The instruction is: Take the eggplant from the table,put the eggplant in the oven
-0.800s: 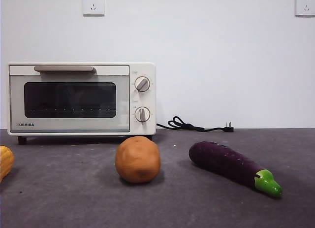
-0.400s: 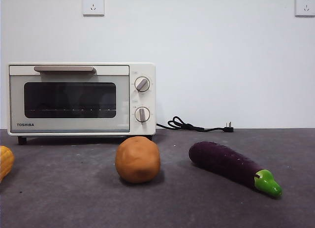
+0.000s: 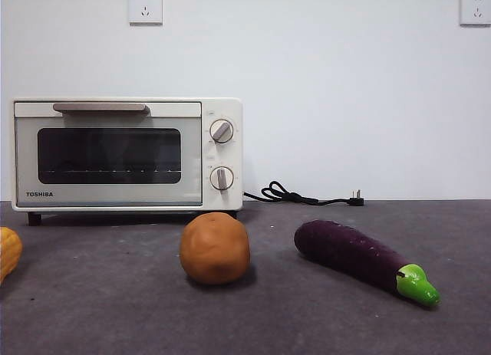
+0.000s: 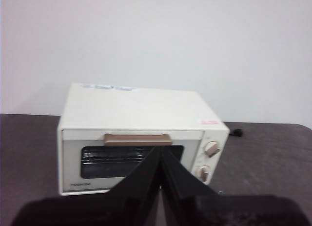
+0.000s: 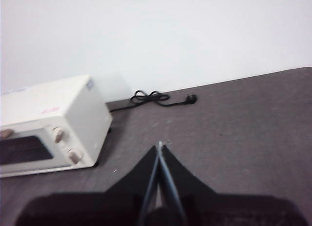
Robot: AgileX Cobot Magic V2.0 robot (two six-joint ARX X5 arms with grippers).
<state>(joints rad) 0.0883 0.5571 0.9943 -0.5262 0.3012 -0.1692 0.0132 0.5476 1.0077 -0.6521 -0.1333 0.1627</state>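
Nothing among the things has shifted over the last second — the eggplant, the orange-brown ball and the yellow item at the left edge lie just where they did, and the oven door is shut as before, so by my reading the task has not really begun: no grasp, no door opened. In the front view the eggplant rests on the dark grey tabletop, at about 4 o'clock from the oven and at 3 o'clock from the ball, apart from both, its green stem cap pointing toward 4 o'clock and the camera. Neither arm shows in that view. The left gripper hangs above the tabletop facing the oven front, its jaws pressed together to a point below the door's bar handle; the eggplant is not in its picture. The right gripper is likewise closed to a thin seam, looking across bare tabletop with the oven at about 9 o'clock and the black power cord at 12 — again no eggplant in sight, so it is well apart from both grippers.
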